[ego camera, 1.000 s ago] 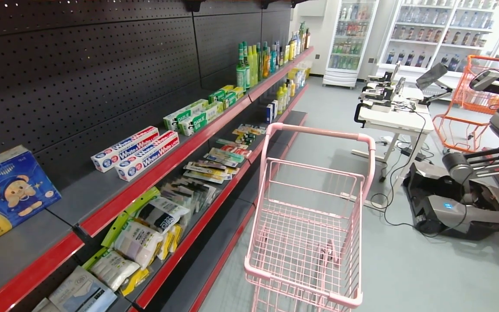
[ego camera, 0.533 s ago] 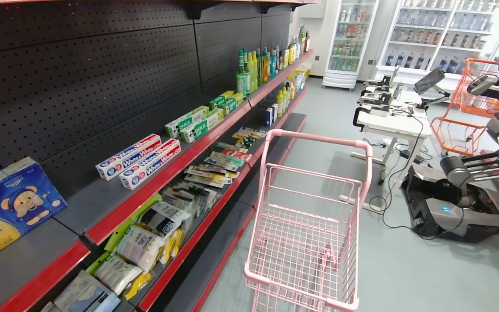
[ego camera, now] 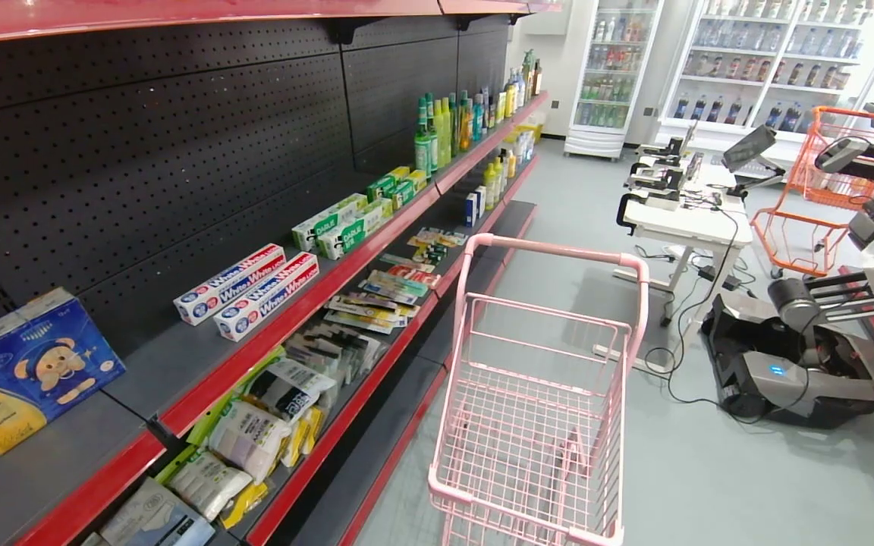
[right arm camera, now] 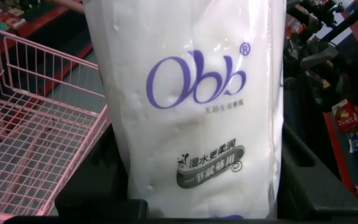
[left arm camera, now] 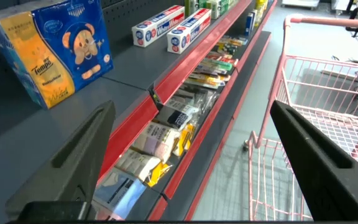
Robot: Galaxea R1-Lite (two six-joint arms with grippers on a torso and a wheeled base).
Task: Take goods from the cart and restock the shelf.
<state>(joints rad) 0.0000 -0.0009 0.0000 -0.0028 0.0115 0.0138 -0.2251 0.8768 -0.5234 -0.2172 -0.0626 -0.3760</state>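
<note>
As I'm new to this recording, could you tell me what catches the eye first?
A pink wire cart stands in the aisle beside the red-edged shelf. The right gripper grips a tall white pack, and a blue-and-yellow tissue pack sits on the shelf's near end.

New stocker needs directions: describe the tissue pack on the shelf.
Start at the black pegboard shelf beside the pink cart. At its near end stands the tissue pack: blue and yellow with a cartoon bear, unlike the long toothpaste boxes beyond.

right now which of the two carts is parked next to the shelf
The pink cart, standing right beside the red-edged shelf; the orange cart is off across the floor, beyond the white desk.
</note>
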